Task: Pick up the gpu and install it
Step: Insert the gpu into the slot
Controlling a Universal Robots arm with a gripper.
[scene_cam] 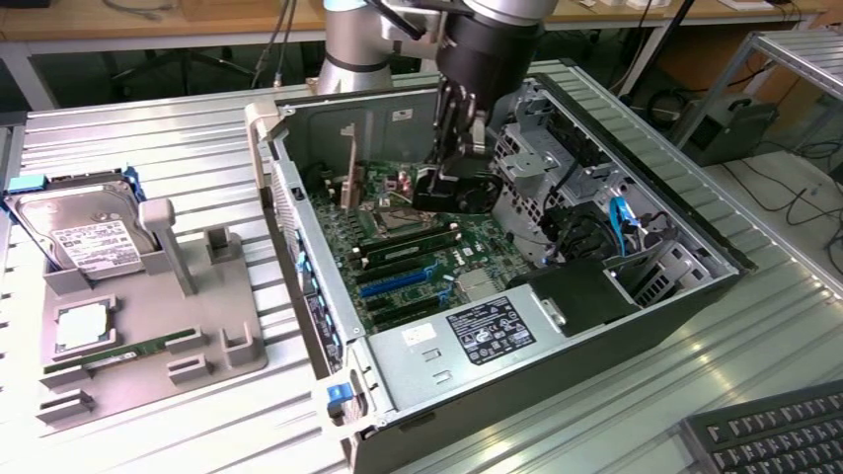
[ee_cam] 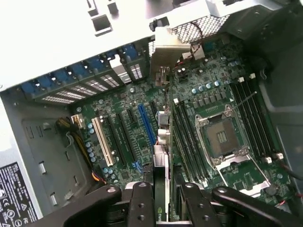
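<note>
Exterior view shows grip, and wrist view shows hand [ee_cam: 166, 196] clamped on gpu [ee_cam: 162, 142].

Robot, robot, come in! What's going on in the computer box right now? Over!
Gripper shut on gpu. Card edge-on over motherboard, bracket at case rear. Nothing blocking seen.

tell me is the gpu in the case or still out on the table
In the case: the gpu stands on edge over the motherboard, gripped by the hand. Whether it's seated, cannot tell.

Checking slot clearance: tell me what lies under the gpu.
The gpu, held edge-on in the claw, hangs over the green motherboard and its expansion slots; the slot directly beneath is covered.
</note>
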